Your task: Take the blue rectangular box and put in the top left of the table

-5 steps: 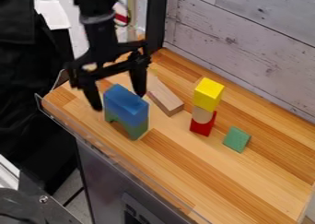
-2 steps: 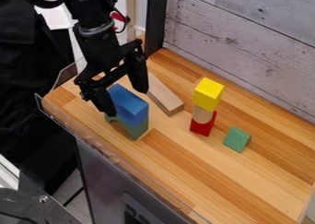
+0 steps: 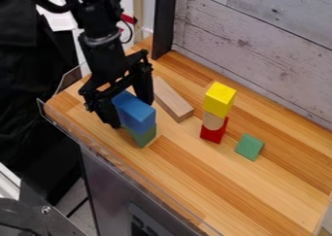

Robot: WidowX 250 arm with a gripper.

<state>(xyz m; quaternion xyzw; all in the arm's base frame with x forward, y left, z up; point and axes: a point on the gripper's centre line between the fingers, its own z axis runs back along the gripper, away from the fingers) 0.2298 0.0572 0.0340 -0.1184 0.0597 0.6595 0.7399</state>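
The gripper point(image 3: 131, 114) is low over the table's upper left part, pointing down and standing open around the blue rectangular box point(image 3: 134, 111). One finger is at the box's left side and the other is behind it, partly hidden. Beneath the blue box is a green block point(image 3: 143, 137), standing on the wooden table point(image 3: 214, 181); its left part is covered by the gripper.
Right of the gripper lies a plain wooden block point(image 3: 173, 102). A stack with a yellow cube point(image 3: 219, 99) over a tan piece and a red block point(image 3: 213, 132) stands near the middle, with a green piece point(image 3: 250, 146) to its right. A clear rim point(image 3: 104, 145) edges the front.
The gripper has come down and turned a little, so that its fingers now sit lower around the blue box. The blue box has shifted very slightly to the left.
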